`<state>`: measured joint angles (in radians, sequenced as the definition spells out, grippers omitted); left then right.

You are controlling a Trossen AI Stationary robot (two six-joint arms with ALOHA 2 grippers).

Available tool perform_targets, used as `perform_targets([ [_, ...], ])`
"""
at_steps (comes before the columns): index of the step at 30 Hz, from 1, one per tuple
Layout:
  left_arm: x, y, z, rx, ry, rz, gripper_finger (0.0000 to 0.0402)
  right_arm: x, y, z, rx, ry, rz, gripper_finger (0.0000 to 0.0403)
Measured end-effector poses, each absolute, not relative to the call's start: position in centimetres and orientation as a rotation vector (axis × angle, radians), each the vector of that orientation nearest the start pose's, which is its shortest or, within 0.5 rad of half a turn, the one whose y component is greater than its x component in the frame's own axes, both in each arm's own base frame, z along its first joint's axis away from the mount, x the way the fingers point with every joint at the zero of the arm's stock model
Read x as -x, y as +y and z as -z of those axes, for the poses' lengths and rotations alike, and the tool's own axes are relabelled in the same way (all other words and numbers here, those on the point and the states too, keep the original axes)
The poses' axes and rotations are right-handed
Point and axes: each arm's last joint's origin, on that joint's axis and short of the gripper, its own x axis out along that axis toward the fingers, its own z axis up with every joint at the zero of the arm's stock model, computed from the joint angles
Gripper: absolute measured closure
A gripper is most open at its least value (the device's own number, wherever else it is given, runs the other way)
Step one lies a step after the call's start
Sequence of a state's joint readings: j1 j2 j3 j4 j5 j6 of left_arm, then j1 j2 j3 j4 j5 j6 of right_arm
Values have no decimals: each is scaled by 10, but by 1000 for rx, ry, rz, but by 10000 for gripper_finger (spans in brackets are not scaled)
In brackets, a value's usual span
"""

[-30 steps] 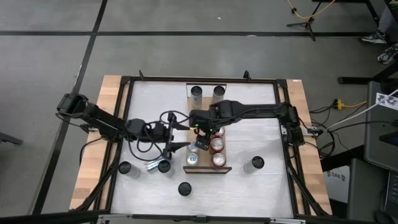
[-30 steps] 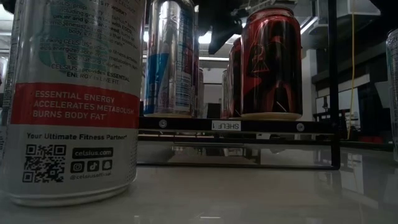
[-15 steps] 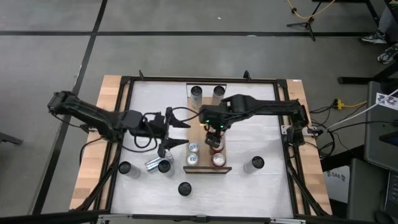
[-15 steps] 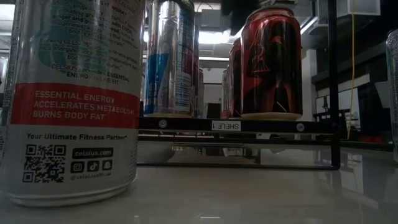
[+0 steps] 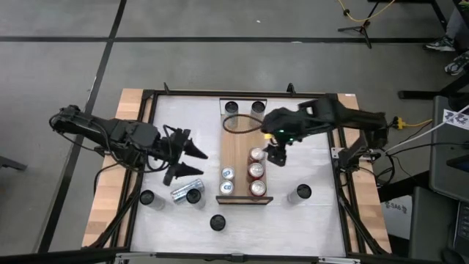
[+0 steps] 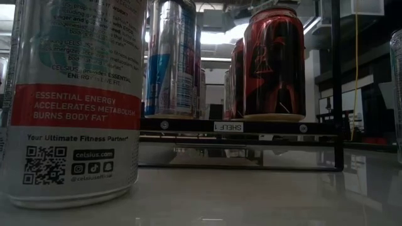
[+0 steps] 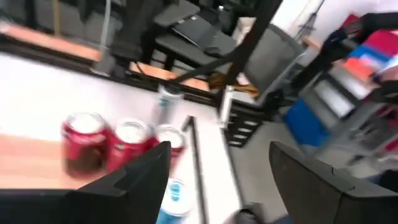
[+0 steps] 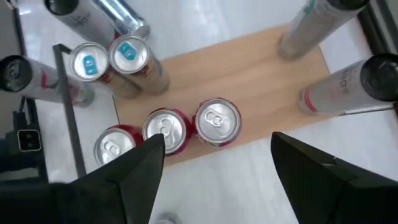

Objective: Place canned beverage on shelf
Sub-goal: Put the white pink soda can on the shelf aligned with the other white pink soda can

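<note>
White table (image 5: 315, 220), wooden edges (image 5: 124, 132), grey floor (image 5: 220, 59)

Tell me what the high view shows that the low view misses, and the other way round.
Only the high view shows both arms: the left gripper open left of the shelf, the right gripper open by its right edge, and a can lying on its side. Only the low view shows can labels, a white Celsius can up close, and the shelf's dark lip end-on. Both show red cans and silver-blue cans standing on the shelf.
</note>
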<state>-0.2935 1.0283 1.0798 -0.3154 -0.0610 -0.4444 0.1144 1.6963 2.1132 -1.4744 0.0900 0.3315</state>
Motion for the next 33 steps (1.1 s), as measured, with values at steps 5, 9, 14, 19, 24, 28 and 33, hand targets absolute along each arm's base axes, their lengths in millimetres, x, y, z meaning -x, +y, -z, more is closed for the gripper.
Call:
perform_targets([
  [5,-207,-69,-374,490,367,230,136,-284,40,-447,-175,1004,118,116],
  [9,-205,-73,-373,487,381,251,136,-276,49,-449,-155,1014,87,116],
  [14,-205,-75,-374,485,380,252,136,-273,58,-449,-136,1019,55,116],
  [19,-205,-74,-374,486,374,245,136,-272,62,-449,-130,1018,44,116],
  [24,-205,-74,-374,486,373,245,136,-272,60,-449,-132,1017,48,116],
  [28,-205,-75,-374,487,376,255,136,-272,61,-449,-132,1017,47,116],
  [33,-205,-75,-374,476,381,280,136,-272,61,-449,-132,1017,47,116],
])
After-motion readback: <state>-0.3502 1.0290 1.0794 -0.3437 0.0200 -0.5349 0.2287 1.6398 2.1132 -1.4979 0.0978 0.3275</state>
